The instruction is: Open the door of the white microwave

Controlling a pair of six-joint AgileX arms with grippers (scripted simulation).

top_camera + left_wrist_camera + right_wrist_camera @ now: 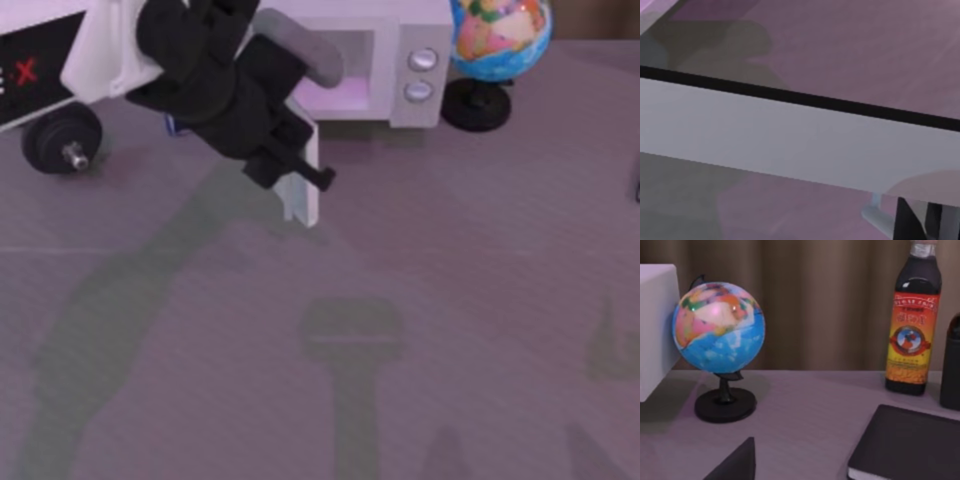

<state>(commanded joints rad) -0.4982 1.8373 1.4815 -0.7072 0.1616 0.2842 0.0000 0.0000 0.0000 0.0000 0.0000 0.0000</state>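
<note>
The white microwave (412,25) stands at the table's back, with its two grey knobs (422,60) on its right side and its pale interior (345,85) showing. The door (306,200) is swung out towards the table's front, edge-on from above. My left gripper (298,168) is open over the door's outer edge. In the left wrist view the door's white edge (790,140) crosses the whole picture, and a dark finger (910,222) sits beside a grey handle (876,215). My right arm (636,180) stays parked at the right edge, one fingertip (742,460) showing off to one side.
A globe (500,35) on a black stand sits right of the microwave. A dumbbell (62,140) and a white-and-black carton (40,50) lie at the back left. Near the right arm are a sauce bottle (912,320), a dark bottle (951,365) and a black book (905,445).
</note>
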